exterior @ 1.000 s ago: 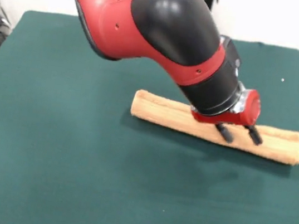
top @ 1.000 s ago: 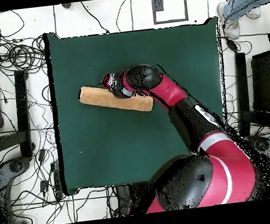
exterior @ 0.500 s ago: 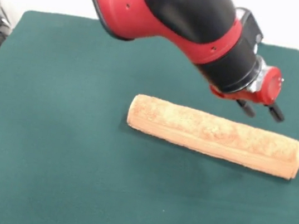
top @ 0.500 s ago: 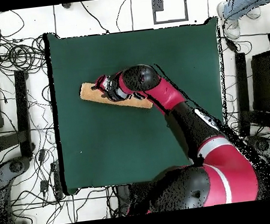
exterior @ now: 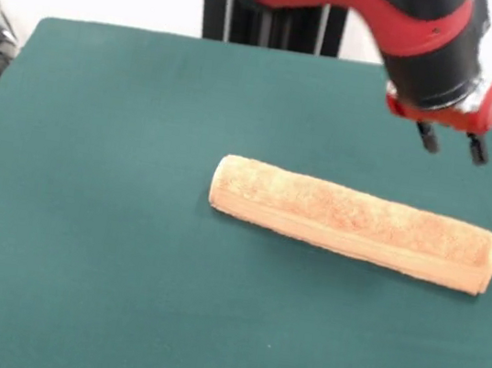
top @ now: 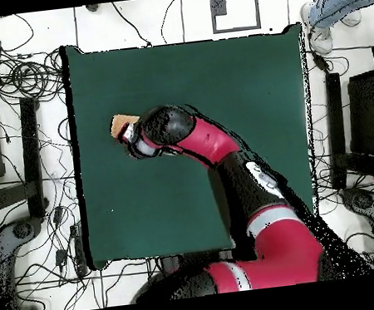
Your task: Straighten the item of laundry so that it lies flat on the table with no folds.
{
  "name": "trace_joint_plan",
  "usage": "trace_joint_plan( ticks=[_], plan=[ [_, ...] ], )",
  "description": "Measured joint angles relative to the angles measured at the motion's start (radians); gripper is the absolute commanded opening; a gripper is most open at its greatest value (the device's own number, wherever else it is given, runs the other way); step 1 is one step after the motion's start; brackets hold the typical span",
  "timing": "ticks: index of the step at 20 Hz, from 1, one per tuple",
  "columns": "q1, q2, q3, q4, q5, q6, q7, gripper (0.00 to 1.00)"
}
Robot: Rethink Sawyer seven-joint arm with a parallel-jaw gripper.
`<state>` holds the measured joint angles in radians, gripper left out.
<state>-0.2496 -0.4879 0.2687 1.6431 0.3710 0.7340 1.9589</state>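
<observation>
Nubbly terry towel (exterior: pixel 351 223), matt felt table (exterior: pixel 107 247)

Table: I see a large dark green felt-covered table (top: pixel 216 83) filling the middle of my overhead view.
Towel: only one orange-tan terry end (top: pixel 121 123) shows, near the table's left edge; the rest is hidden under the arm.
Arm: my red and black arm (top: pixel 224 153) reaches from below the table diagonally across it.
Gripper: its wrist end (top: pixel 132 140) sits just beside the towel's visible end; I can't make out more.
Person: legs and shoes (top: pixel 329 12) stand beyond the table's upper right corner.

No readable text, label or number anywhere.
</observation>
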Motion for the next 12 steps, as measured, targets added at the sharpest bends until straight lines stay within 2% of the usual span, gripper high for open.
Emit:
trace_joint_plan(
  ticks=[6,12],
  plan=[
    [0.025,-0.051,-0.007,0.065,-0.001,-0.050,0.006,1.00],
    [-0.043,-0.056,0.031,0.175,0.001,-0.189,0.006,1.00]
  ],
)
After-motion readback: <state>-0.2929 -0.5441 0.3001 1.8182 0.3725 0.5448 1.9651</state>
